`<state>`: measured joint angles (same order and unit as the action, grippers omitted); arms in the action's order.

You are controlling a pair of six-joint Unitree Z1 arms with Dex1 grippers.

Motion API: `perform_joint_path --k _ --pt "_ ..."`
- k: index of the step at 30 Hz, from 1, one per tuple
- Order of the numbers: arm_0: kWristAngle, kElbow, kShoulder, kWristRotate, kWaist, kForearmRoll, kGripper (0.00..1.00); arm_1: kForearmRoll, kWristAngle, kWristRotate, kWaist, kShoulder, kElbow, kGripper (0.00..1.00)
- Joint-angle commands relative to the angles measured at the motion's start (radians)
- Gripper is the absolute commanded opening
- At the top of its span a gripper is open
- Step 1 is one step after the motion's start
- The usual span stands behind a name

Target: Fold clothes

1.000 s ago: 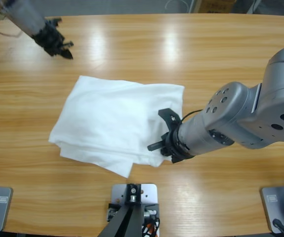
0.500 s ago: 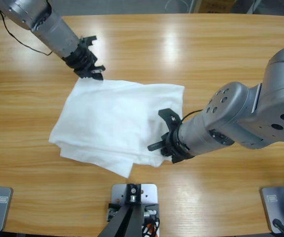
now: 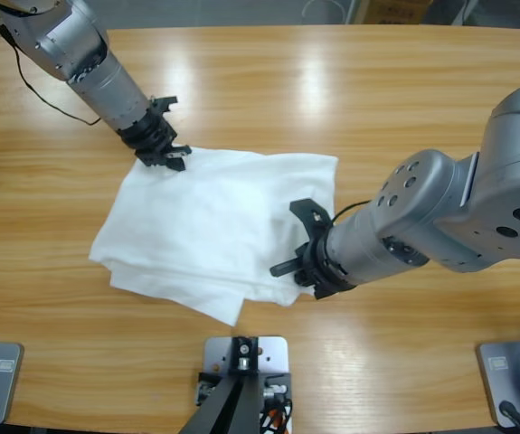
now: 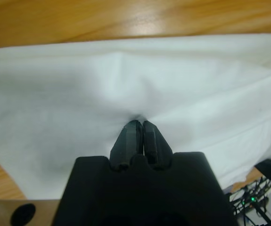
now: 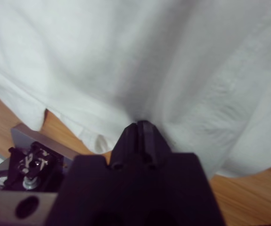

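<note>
1. Nearest the camera, the right gripper [image 3: 303,258] is seen clenched on the near right edge of the clothes [image 3: 214,231], its jaws pressed together with fabric puckered at their tips [image 5: 142,123].
2. The clothes, a white T-shirt folded into a rough slab, are spread on the middle of the wooden table [image 3: 332,99].
3. Farther back, the left gripper [image 3: 171,158] is seen clenched at the far left corner of the clothes, cloth gathered at its closed tips [image 4: 139,123].
</note>
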<state>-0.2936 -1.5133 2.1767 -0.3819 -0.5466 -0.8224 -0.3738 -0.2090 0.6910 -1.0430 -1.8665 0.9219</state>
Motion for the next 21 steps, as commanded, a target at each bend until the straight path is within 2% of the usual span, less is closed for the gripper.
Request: perform_joint_path --k 1,4,10,16,18,21 --pt "0.079 -0.077 0.114 -0.036 0.146 -0.013 0.0 -0.007 -0.02 0.008 -0.009 -0.097 -0.074 0.0" --pt "0.077 -0.11 0.125 -0.034 0.177 -0.021 0.0 -0.009 -0.021 0.009 -0.009 -0.097 -0.075 0.0" --pt "0.075 -0.108 0.12 -0.029 0.183 -0.022 0.0 -0.009 -0.021 0.009 -0.009 -0.096 -0.074 0.0" --pt "0.074 -0.092 -0.097 0.015 0.198 -0.073 0.0 -0.029 -0.01 0.007 -0.009 -0.082 -0.07 0.0" --pt "0.074 -0.037 -0.185 0.046 0.167 -0.082 0.0 -0.058 0.006 0.007 -0.009 -0.058 -0.065 0.0" --pt "0.071 0.131 -0.29 0.057 0.073 -0.045 0.0 -0.113 0.019 0.0 -0.009 -0.03 -0.03 0.0"
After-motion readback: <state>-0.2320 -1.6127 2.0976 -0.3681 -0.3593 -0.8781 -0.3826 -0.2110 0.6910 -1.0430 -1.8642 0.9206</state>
